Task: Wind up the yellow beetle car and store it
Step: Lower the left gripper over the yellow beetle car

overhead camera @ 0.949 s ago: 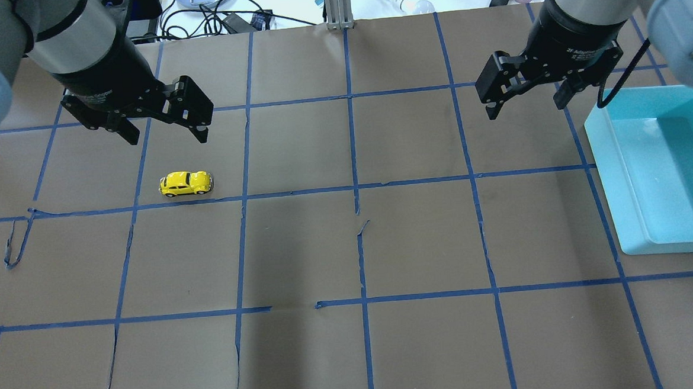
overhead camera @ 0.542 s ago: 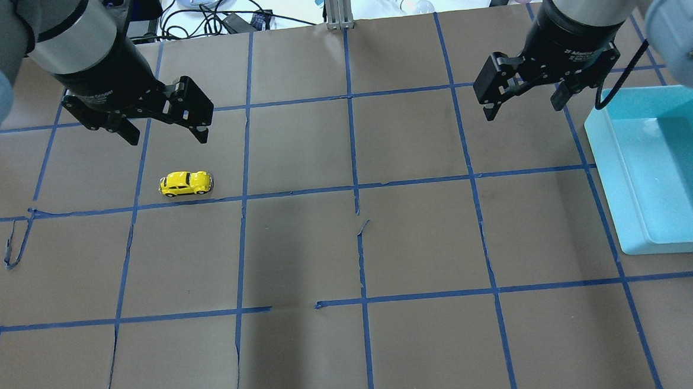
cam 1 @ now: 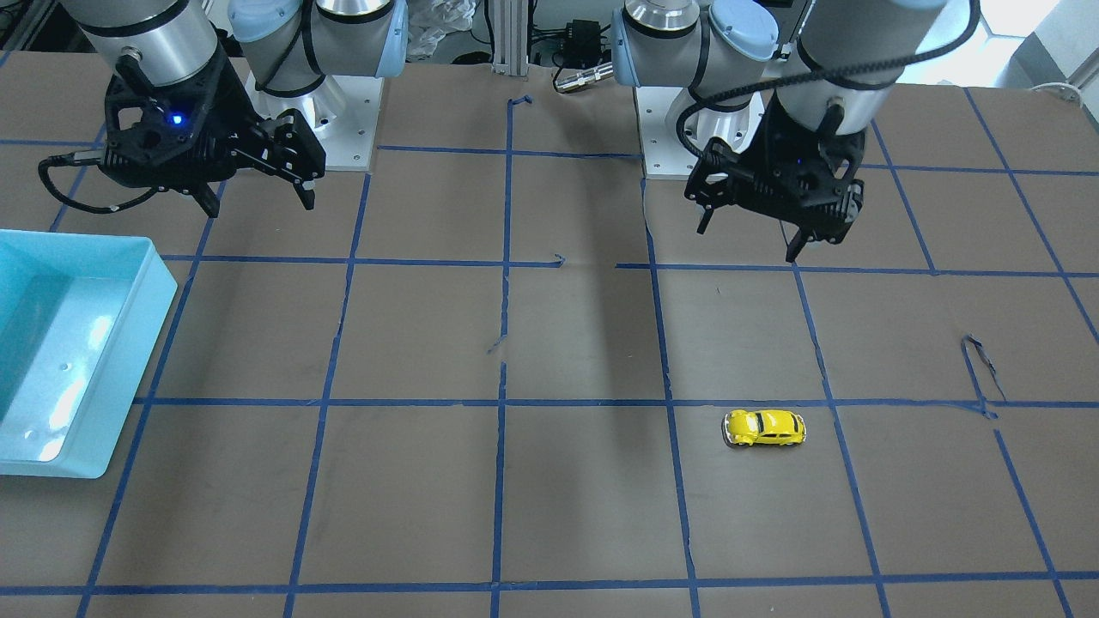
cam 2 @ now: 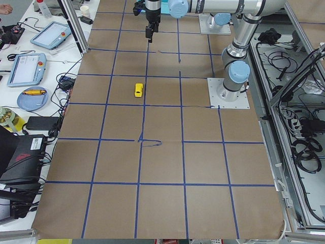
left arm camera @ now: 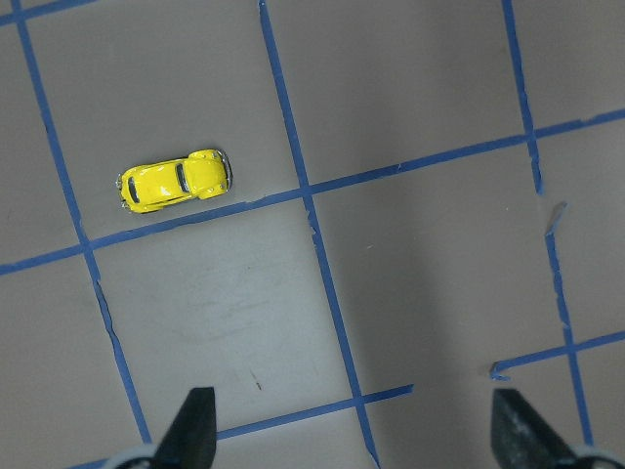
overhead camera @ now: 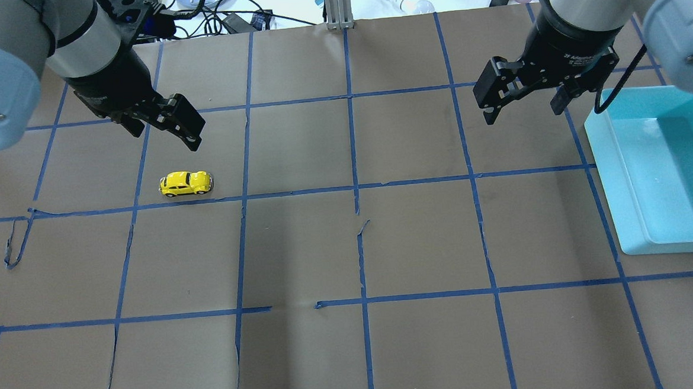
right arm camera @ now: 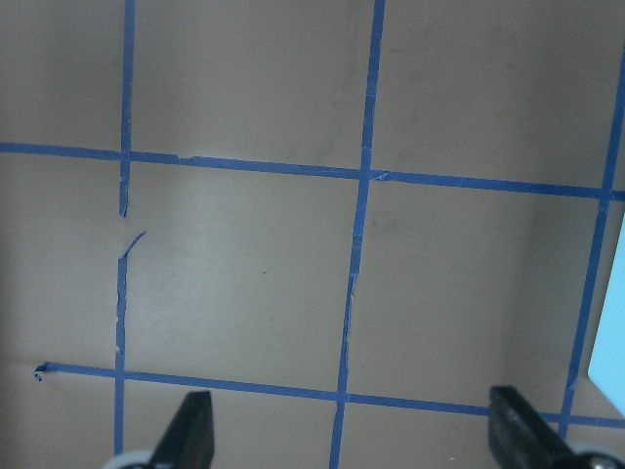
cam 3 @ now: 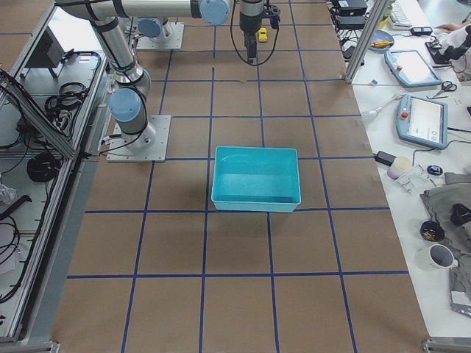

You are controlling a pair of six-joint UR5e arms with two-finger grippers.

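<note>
The yellow beetle car (overhead camera: 185, 183) stands on its wheels on the brown paper in the left half of the table, just behind a blue tape line. It also shows in the front-facing view (cam 1: 764, 427) and in the left wrist view (left arm camera: 176, 181). My left gripper (overhead camera: 167, 138) hangs open and empty above the table, a little behind the car and apart from it. My right gripper (overhead camera: 521, 116) hangs open and empty over the right half, next to the turquoise bin (overhead camera: 602, 145). The bin is empty.
Blue tape lines grid the brown paper (overhead camera: 302, 250), with loose torn ends at the left (overhead camera: 14, 247) and the centre (overhead camera: 361, 226). Cables and small devices (overhead camera: 218, 17) lie beyond the far edge. Both arm bases (cam 1: 343, 129) stand at the robot's side.
My left arm has swung and its gripper has turned, so its fingers now line up differently behind the car. My right gripper has shifted slightly. The car has not moved.
</note>
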